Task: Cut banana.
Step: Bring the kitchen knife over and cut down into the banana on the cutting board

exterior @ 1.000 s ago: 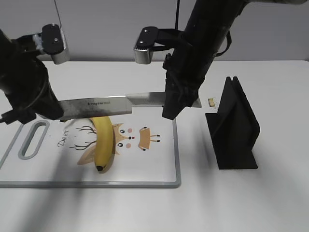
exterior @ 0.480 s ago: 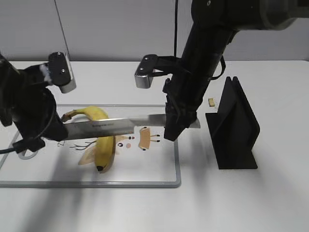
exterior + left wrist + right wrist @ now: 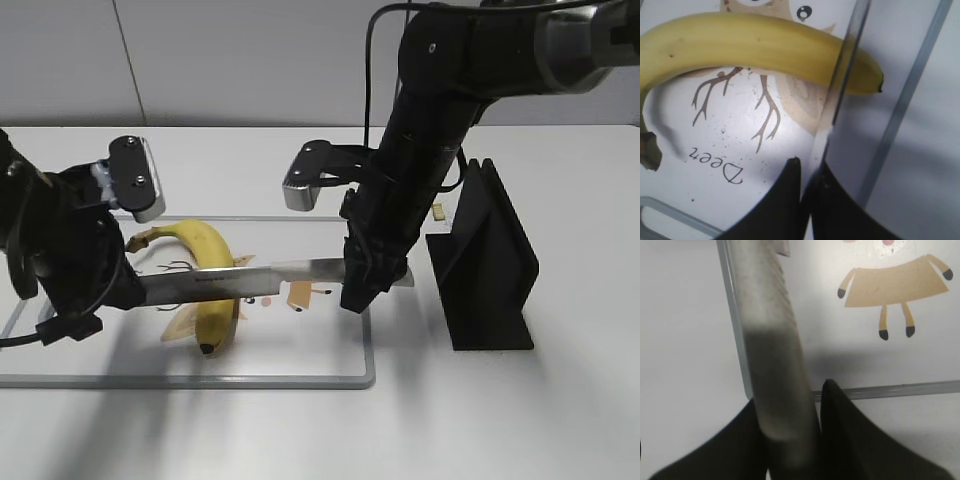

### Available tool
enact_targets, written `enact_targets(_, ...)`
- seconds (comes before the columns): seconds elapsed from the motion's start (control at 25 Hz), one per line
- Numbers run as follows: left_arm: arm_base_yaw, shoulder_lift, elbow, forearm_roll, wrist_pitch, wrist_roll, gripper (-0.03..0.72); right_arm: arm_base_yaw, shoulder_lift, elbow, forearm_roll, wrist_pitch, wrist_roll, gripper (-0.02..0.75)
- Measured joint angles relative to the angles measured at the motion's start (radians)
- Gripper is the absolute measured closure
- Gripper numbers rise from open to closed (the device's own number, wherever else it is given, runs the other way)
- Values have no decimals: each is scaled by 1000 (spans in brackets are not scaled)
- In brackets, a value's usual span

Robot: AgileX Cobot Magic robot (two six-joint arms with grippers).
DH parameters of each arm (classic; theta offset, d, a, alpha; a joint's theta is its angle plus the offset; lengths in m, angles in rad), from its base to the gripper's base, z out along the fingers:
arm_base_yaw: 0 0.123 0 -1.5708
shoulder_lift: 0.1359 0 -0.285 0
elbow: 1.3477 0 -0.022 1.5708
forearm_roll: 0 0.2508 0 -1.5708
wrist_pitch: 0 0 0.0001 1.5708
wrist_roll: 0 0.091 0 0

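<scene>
The yellow banana (image 3: 205, 245) lies on the white cutting board (image 3: 300, 381), black tip toward the front. A long knife (image 3: 290, 268) is held level across it by both grippers. My left gripper (image 3: 125, 292) is shut on the blade's tip end. My right gripper (image 3: 365, 285) is shut on the grey handle (image 3: 767, 330). In the left wrist view the blade (image 3: 845, 60) runs edge-on from my gripper (image 3: 810, 172) and crosses the banana (image 3: 750, 45) near its tip end. I cannot tell whether the blade sits in the banana.
A tan deer cartoon print (image 3: 300, 293) is on the board beside the banana. A black knife stand (image 3: 490, 260) is to the right of the board, close to my right arm. A small tan piece (image 3: 438, 211) lies behind it. The board's grey rim (image 3: 890, 390) shows under the handle.
Both grippers have come down with the knife. The blade has dropped from above the banana to about its top.
</scene>
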Motion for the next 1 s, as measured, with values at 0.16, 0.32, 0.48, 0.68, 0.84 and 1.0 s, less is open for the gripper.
enact_targets(0.16, 0, 7, 0, -11, 10, -1, 665, 0, 0, 6, -1, -1, 0, 499)
enact_targets(0.32, 0, 7, 0, -11, 26, -10, 666, 1, 0, 19, 7, -2, 0, 499)
enact_targets(0.48, 0, 7, 20, -8, 21, -15, 666, 20, 0, 34, -1, -22, 3, 499)
enact_targets(0.68, 0, 7, 51, -5, -33, -23, 666, 30, 3, 35, -20, -61, 7, 499)
enact_targets(0.84, 0, 7, 60, -10, -58, -23, 666, 32, 3, 35, -34, -78, 7, 499)
enact_targets(1.0, 0, 7, 59, -12, -58, -23, 666, 32, 5, 35, -36, -79, 7, 499)
